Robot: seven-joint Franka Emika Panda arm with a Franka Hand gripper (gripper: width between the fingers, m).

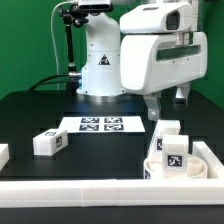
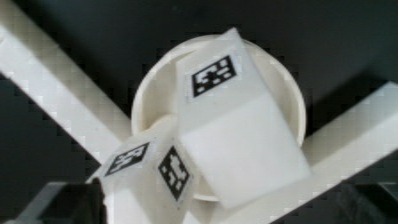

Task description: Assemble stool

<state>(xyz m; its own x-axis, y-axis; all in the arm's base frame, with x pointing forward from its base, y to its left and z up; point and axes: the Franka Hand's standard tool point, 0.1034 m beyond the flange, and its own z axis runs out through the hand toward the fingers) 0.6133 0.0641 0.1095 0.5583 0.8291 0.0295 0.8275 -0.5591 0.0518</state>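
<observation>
The round white seat (image 1: 160,168) lies in the corner of the white frame at the exterior view's right. A white leg (image 1: 172,151) with a tag stands up from it, and a second leg (image 1: 168,129) stands just behind. My gripper (image 1: 166,103) hangs open and empty just above these legs. In the wrist view the seat (image 2: 178,80) fills the middle, with one tagged leg (image 2: 228,85) lying across it and another tagged leg (image 2: 150,163) close to the camera. A third leg (image 1: 48,143) lies loose on the black table at the exterior view's left. My fingertips do not show clearly in the wrist view.
The marker board (image 1: 101,125) lies at the table's middle, in front of the robot base. A white frame wall (image 1: 90,190) runs along the front and turns up the right side (image 1: 212,155); its bars (image 2: 63,85) cross the wrist view. Another white piece (image 1: 3,155) sits at the left edge.
</observation>
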